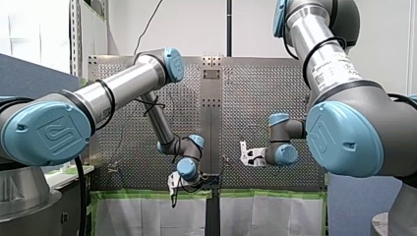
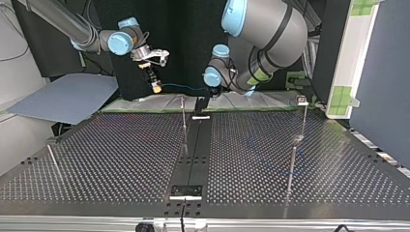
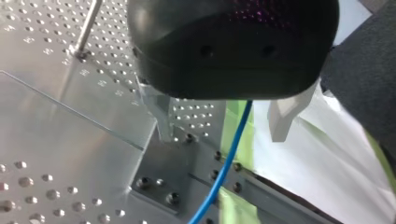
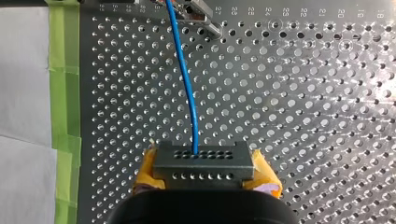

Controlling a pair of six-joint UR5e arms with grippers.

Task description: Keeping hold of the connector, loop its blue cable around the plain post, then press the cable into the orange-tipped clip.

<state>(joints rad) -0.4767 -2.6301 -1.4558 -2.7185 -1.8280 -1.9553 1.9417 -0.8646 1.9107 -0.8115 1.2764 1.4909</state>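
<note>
My right gripper [image 4: 204, 173] is shut on the dark connector [image 4: 203, 161], a block with rows of small holes held between yellow pads [image 4: 145, 173]. The blue cable [image 4: 187, 84] leaves the connector and runs ahead over the perforated plate. In the top view my right gripper [image 2: 155, 86] hangs at the back left, and the cable [image 2: 183, 87] runs level to my left gripper [image 2: 202, 104]. In the left wrist view my left gripper [image 3: 219, 135] is open, with the cable [image 3: 229, 158] passing loosely between its fingers. A thin plain post [image 2: 183, 116] stands near the table's middle seam.
Other thin posts stand on the perforated table [image 2: 121, 159]: one with a small head [image 2: 302, 100] at the top view's back right, one [image 2: 291, 169] in front of it, one [image 2: 52, 159] at the left. Green tape and white sheets [image 1: 147, 211] line the table's edge.
</note>
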